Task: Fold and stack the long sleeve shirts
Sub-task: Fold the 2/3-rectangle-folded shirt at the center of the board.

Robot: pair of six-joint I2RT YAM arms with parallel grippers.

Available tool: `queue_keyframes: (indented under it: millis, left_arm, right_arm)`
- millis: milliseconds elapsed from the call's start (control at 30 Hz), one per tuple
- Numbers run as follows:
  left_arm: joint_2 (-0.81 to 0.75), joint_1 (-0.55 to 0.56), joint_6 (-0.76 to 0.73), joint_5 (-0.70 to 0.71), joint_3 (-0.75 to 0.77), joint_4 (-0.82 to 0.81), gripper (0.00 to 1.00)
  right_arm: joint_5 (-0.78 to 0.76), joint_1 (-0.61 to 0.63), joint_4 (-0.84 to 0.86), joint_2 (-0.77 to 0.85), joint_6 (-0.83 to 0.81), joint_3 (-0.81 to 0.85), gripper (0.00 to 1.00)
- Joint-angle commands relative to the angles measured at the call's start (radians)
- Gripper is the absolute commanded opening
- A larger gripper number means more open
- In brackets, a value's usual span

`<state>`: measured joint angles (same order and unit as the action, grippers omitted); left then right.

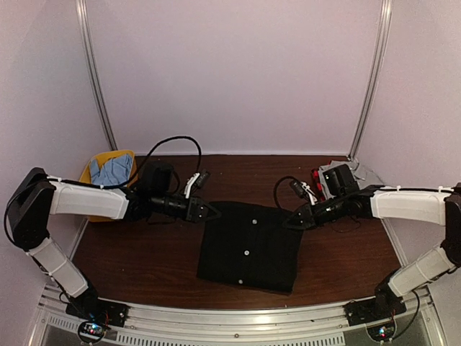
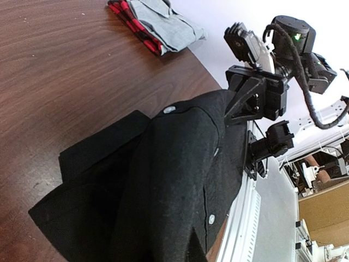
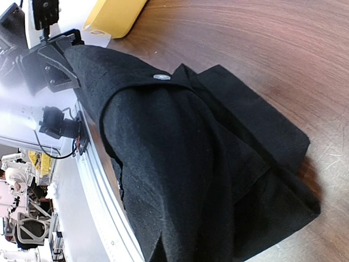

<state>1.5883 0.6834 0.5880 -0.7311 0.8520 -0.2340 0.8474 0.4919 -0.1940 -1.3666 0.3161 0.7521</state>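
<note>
- The black shirt (image 1: 248, 246) is seen at the middle of the brown counter (image 1: 137, 256), between the two arms, folded into a rough rectangle.
- White buttons are shown in a line down its upper face.
- The left hand (image 1: 210, 211) is placed at the far left corner of the black shirt, and its fingers are closed together on the cloth there.
- The right hand (image 1: 290, 222) is placed at the far right corner, and its fingers are likewise clamped on the cloth.
- In the left wrist view the right hand (image 2: 246, 103) is seen pinching the end of the fabric's edge; in the right wrist view the left hand (image 3: 57, 68) is seen doing the same at the other end.
- In both wrist views the far edge is shown raised as a ridge between the two hands, while the rest of the black shirt (image 2: 163, 185) is draped down onto the wood.
- A flat folded layer is seen lying on the counter beneath the draped part.
- The grey shirt (image 1: 361, 171) is found folded at the far right corner of the counter, well apart from the black one.
- It is laid on a red checked cloth (image 2: 126, 19).
- A yellow basket (image 1: 92, 167) is stood at the far left, and a blue cloth (image 1: 114, 171) is held in it.
</note>
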Motion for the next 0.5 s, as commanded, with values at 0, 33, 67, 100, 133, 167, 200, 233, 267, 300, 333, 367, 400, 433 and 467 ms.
queue_keyframes:
  millis: [0,33,67,100,133,167,200,233,267,300,333,367,400,433,467]
  left_arm:
    - [0.062,-0.019,-0.039,0.097,0.065,0.033,0.00]
    - [0.074,-0.019,-0.040,0.108,0.072,0.037,0.00]
    - [0.088,-0.019,-0.042,0.118,0.079,0.040,0.00]
    - [0.102,-0.019,-0.042,0.129,0.086,0.043,0.00]
    - [0.114,-0.019,-0.041,0.140,0.093,0.044,0.00]
    - [0.127,-0.020,-0.040,0.148,0.101,0.045,0.00]
    - [0.139,-0.021,-0.039,0.157,0.109,0.048,0.00]
    - [0.153,-0.021,-0.038,0.166,0.117,0.052,0.00]
    - [0.164,-0.022,-0.037,0.169,0.124,0.055,0.00]
    - [0.180,-0.022,-0.037,0.171,0.132,0.055,0.00]
    - [0.196,-0.022,-0.038,0.174,0.143,0.060,0.00]
    - [0.212,-0.022,-0.040,0.175,0.150,0.064,0.00]
    - [0.232,-0.022,-0.041,0.174,0.160,0.068,0.00]
    - [0.249,-0.022,-0.044,0.173,0.172,0.073,0.00]
    - [0.267,-0.022,-0.046,0.170,0.178,0.075,0.00]
  right_arm:
    - [-0.012,-0.049,-0.015,-0.073,-0.031,0.033,0.04]
    - [-0.012,-0.056,-0.013,-0.093,-0.036,0.041,0.05]
    - [-0.012,-0.061,-0.009,-0.116,-0.043,0.049,0.07]
    - [-0.019,-0.065,-0.006,-0.137,-0.048,0.057,0.08]
    - [-0.022,-0.070,-0.003,-0.162,-0.054,0.066,0.09]
    - [-0.022,-0.074,0.005,-0.183,-0.058,0.075,0.11]
    - [-0.021,-0.078,0.015,-0.205,-0.061,0.084,0.13]
    - [-0.019,-0.081,0.024,-0.231,-0.064,0.093,0.15]
    - [-0.019,-0.083,0.031,-0.255,-0.068,0.103,0.17]
    - [-0.020,-0.085,0.032,-0.283,-0.075,0.114,0.18]
    - [-0.022,-0.086,0.032,-0.309,-0.082,0.126,0.20]
    - [-0.025,-0.091,0.034,-0.333,-0.089,0.134,0.21]
    - [-0.030,-0.094,0.034,-0.354,-0.095,0.139,0.22]
    - [-0.033,-0.097,0.034,-0.372,-0.100,0.144,0.24]
    - [-0.038,-0.100,0.033,-0.387,-0.105,0.148,0.25]
